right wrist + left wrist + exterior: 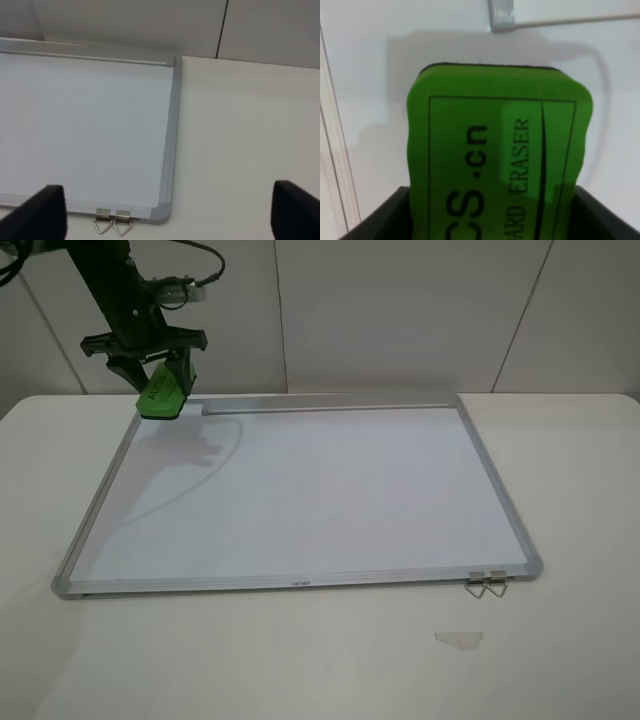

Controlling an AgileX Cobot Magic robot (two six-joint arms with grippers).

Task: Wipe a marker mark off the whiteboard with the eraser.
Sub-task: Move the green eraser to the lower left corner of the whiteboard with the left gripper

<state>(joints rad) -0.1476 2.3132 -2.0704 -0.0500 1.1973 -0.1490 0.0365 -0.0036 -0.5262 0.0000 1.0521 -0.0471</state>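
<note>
My left gripper point(158, 368) is shut on the bright green eraser point(162, 396), which hangs just above the far left corner of the whiteboard point(320, 490). The left wrist view is filled by the eraser point(500, 150), its dark lettering facing the camera and its dark underside toward the board point(365, 75). No marker mark shows anywhere on the white surface; the faint curve near the eraser is a cable's shadow. My right gripper point(168, 210) is open, raised well back from the board, and it is out of the high view.
The grey tray strip point(330, 406) runs along the board's far edge. Two small metal binder clips point(486, 583) hang at the near right corner. A small pale scrap point(458, 639) lies on the white table point(300, 670) in front of the board.
</note>
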